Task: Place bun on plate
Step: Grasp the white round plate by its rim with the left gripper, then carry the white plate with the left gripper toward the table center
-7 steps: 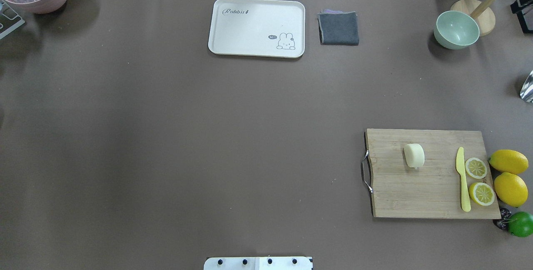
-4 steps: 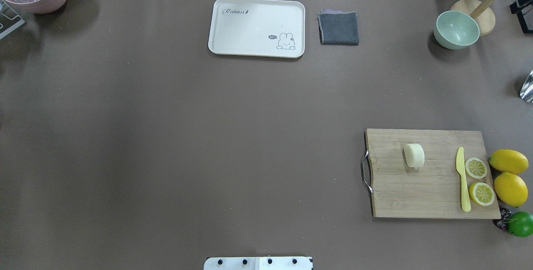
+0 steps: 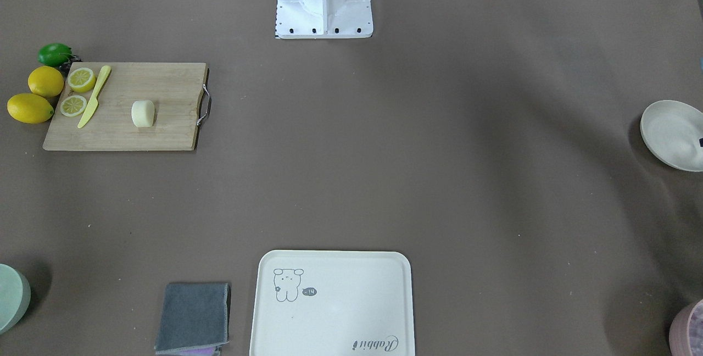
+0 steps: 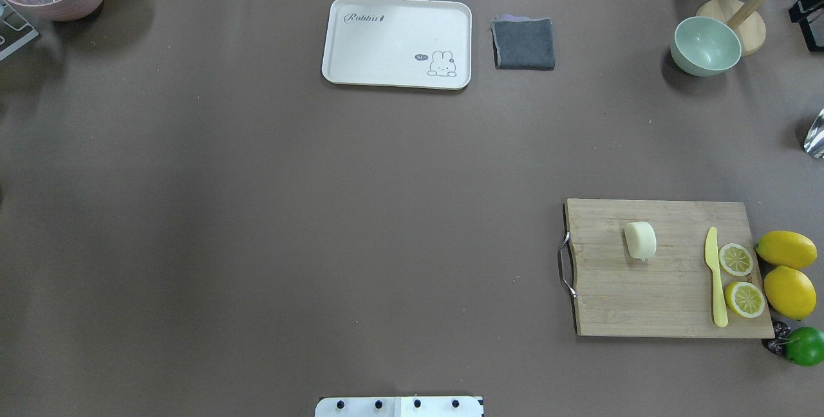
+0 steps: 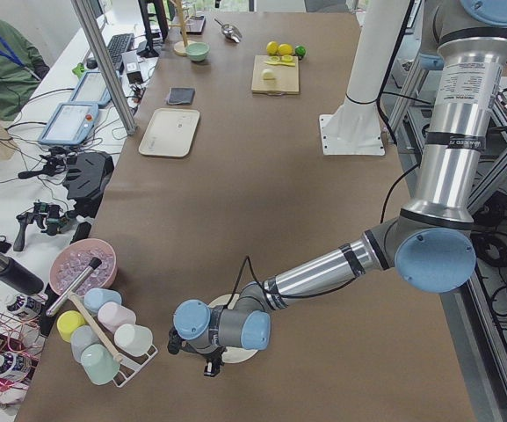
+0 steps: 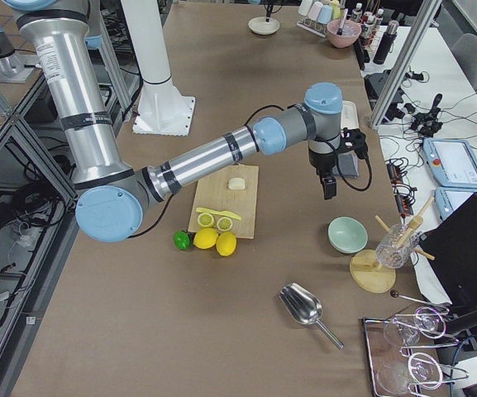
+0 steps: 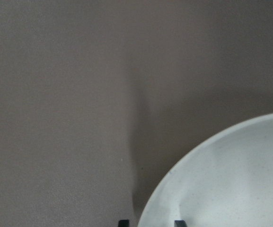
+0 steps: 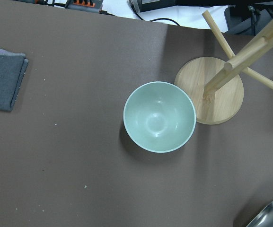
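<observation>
The bun (image 4: 640, 240), a pale cream lump, lies on the wooden cutting board (image 4: 644, 301) at the table's right, with no gripper near it. It also shows in the front view as the bun (image 3: 143, 113). The off-white plate (image 3: 673, 133) sits at the table's far left end. My left gripper (image 7: 150, 221) is down at the plate (image 7: 231, 179), its two fingertips a small gap apart astride the rim. My right gripper (image 6: 328, 188) hangs above the table near the green bowl (image 8: 159, 117); whether it is open or shut I cannot tell.
On the board lie a yellow knife (image 4: 714, 275) and two lemon halves (image 4: 736, 259); whole lemons (image 4: 786, 249) and a lime sit beside it. At the back stand a cream tray (image 4: 396, 42), a grey cloth (image 4: 523, 44) and a wooden stand (image 4: 740, 24). A cup rack (image 5: 104, 338) stands near the plate.
</observation>
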`<state>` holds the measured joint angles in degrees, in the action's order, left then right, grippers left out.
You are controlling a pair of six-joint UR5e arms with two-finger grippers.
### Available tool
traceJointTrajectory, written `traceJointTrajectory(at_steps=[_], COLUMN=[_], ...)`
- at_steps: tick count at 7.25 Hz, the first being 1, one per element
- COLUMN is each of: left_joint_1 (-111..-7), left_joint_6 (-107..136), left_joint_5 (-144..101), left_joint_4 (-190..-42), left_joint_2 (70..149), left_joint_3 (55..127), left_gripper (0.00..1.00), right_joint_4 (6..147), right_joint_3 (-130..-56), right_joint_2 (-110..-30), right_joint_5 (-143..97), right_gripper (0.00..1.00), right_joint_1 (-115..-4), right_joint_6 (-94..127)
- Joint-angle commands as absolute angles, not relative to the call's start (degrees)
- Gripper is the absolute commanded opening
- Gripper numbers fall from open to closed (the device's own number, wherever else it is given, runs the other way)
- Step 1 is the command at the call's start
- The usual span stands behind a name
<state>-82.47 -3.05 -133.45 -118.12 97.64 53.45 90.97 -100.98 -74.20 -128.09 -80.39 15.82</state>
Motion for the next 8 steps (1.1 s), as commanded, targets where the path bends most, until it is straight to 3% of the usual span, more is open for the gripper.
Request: traceJointTrajectory(at_steps=[1, 4, 8], left_joint_1=[-82.4, -83.0, -82.2], left_joint_6=[-3.0, -1.6, 11.9], left_joint_5=[-133.7, -138.1, -143.3], left_joint_4=[-118.0, -117.7, -118.1], left_joint_2=[98.0, 99.0, 101.8], left_joint_3=[54.0, 55.6, 67.5], left_gripper=[0.00, 0.00, 0.00], right_joint_4=[91.0, 91.0, 91.0], right_joint_3=[-100.9, -101.0, -101.1], right_joint_2=[-73.7, -73.7, -73.5], right_joint_5=[-127.0, -127.1, -127.4], right_gripper=[1.00, 1.00, 1.00], right_joint_1=[-80.2, -80.2, -79.1], right_joint_6=[15.8, 16.0, 16.1])
